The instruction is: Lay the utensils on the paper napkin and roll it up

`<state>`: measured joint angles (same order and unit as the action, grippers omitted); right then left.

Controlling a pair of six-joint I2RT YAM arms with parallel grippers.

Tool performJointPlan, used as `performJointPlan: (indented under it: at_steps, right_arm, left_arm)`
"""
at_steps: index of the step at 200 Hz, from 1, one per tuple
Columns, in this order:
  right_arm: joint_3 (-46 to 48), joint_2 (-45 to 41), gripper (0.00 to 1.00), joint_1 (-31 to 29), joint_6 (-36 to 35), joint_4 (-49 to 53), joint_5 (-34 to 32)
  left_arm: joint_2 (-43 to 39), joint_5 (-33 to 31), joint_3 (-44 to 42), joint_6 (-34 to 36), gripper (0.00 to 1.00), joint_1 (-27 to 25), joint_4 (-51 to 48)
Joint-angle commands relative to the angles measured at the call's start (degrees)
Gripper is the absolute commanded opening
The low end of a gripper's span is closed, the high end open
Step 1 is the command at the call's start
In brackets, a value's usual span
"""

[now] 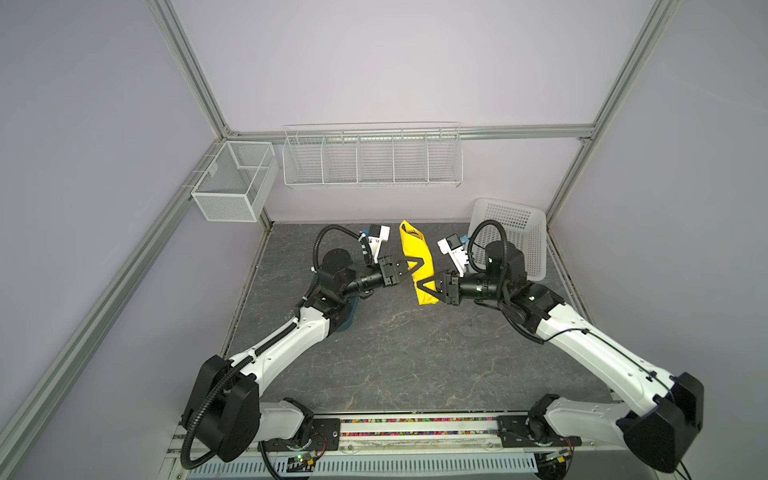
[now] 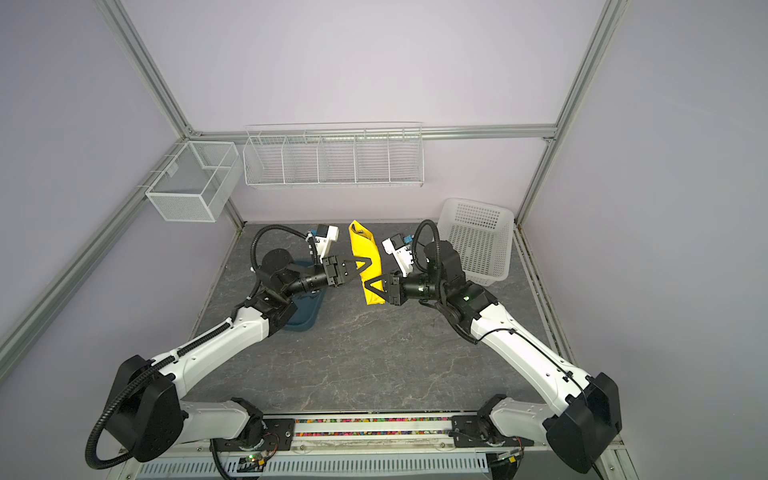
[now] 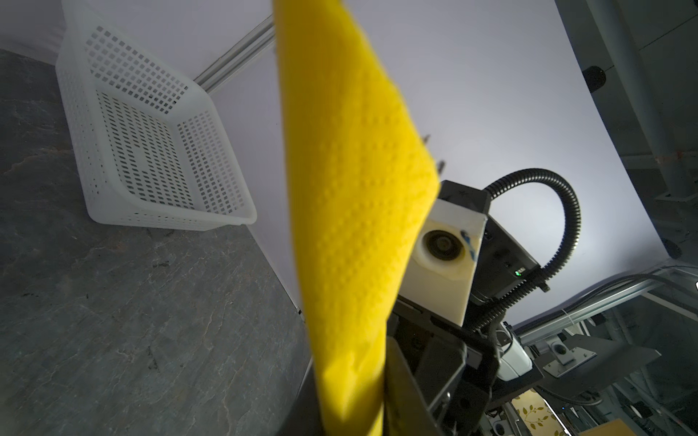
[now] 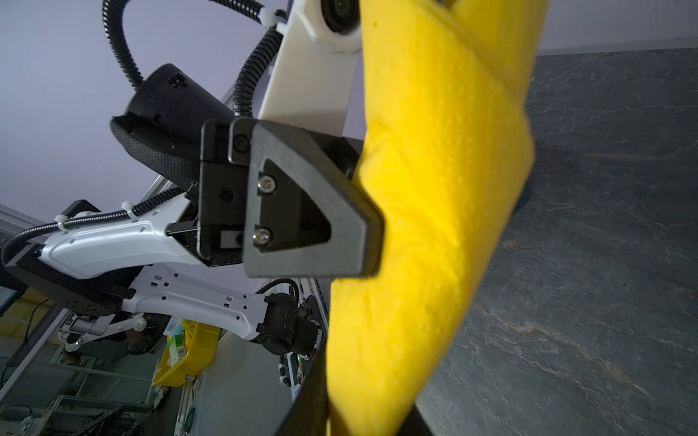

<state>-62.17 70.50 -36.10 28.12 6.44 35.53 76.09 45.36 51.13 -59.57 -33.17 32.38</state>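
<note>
The lower middle of both top views is grey marbled tabletop [image 1: 395, 353]; a white perforated plastic basket [image 1: 515, 232] sits tilted at the right rear, and a teal plastic tub [image 2: 305, 318] lies left of centre, partly under the white left arm [image 2: 232, 336]. At mid-frame the rolled bright yellow paper napkin [image 1: 415, 249] is held between both claws; the left gripper [image 1: 417, 266] is clamped on its middle, and the right gripper [image 1: 422, 286] grips it just below. Of the slim silver metal utensils [image 3: 440, 165], only two thin tips show past the napkin's edge in the left wrist view.
</note>
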Motion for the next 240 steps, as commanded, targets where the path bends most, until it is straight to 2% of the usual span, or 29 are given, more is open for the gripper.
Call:
performJointPlan:
  at_steps: [1, 40, 78, 96, 134, 153, 203, 240]
  right_arm:
    - [0.7, -1.5, 0.23, 0.0, 0.1, -2.4, -1.6]
    - [1.3, -2.3, 0.28, 0.0, -0.1, -2.3, -1.3]
    - [1.9, -2.7, 0.27, 0.2, 0.3, -3.4, -0.5]
    - [1.6, -2.4, 0.21, 0.3, 0.9, -3.3, -0.5]
    - [1.5, -2.2, 0.2, 0.5, 1.5, -4.0, -0.5]
    - [1.5, -2.3, 0.21, 0.6, 1.7, -4.1, -0.7]
    - [2.1, -3.4, 0.26, 0.7, 1.3, -3.6, -0.9]
    - [2.3, -5.3, 0.31, 1.2, 0.2, -1.6, -1.5]
  left_arm:
    - [-0.9, 1.0, 0.7, 1.5, 0.15, -0.6, 0.6]
    - [-0.6, 0.9, 1.5, 1.2, 0.06, -0.6, 0.8]
    - [0.1, 1.5, 1.5, -0.2, 0.05, -0.6, 2.7]
    - [0.6, 2.3, 1.5, -1.0, 0.15, -0.6, 3.6]
    - [1.7, 3.7, 1.2, -1.9, 0.25, -0.6, 4.7]
    - [2.0, 3.8, 1.1, -2.0, 0.26, -0.6, 4.9]
    - [1.6, 2.4, 1.0, -1.8, 0.07, -0.6, 5.1]
    - [1.2, 1.8, 0.6, -1.4, 0.03, -0.6, 4.6]
